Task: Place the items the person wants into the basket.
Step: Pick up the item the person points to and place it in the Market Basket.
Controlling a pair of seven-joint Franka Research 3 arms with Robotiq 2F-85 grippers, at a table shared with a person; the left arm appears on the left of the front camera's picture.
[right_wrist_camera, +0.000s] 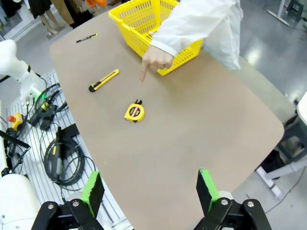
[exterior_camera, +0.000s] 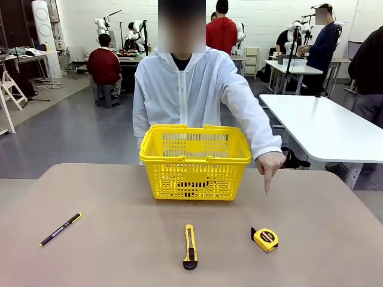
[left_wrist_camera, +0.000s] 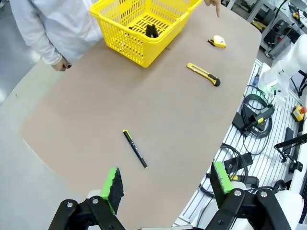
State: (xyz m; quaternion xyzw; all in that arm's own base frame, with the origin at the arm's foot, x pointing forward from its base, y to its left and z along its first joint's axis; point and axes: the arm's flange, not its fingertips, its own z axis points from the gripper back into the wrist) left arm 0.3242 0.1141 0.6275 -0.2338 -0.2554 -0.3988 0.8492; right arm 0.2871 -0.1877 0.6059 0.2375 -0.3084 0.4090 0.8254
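1. Pen point(exterior_camera: 60, 229): a slim black barrel with a yellow tip. It lies flat at 8 o'clock from the basket, well apart from it.
2. Utility knife point(exterior_camera: 190, 246): a long, flat yellow plastic body with a black end, at 6 o'clock from the basket.
3. Basket point(exterior_camera: 194, 161): glossy yellow plastic with lattice sides and its handles folded onto the rim, at the table's 12 o'clock. A small dark object point(left_wrist_camera: 151, 31) lies on its floor, too small to name.
4. Tape measure point(exterior_camera: 265, 239): a rounded yellow case with black trim, resting on the table at 5 o'clock from the basket, untouched.
5. Table point(exterior_camera: 119, 203): a smooth, matte tan top with rounded corners. A grey floor point(exterior_camera: 72, 131) lies beyond it.
6. Person point(exterior_camera: 191, 89): stands at the far edge in a white zip-up jacket. One hand point(exterior_camera: 270, 164) hangs at the basket's 3 o'clock with the forefinger pointing straight down, near the tape measure but apart from it.
7. Left gripper point(left_wrist_camera: 167, 181): raised over the near table edge, jaws released and spread wide, grasping nothing.
8. Right gripper point(right_wrist_camera: 150, 190): raised likewise, jaws released and spread wide, empty.
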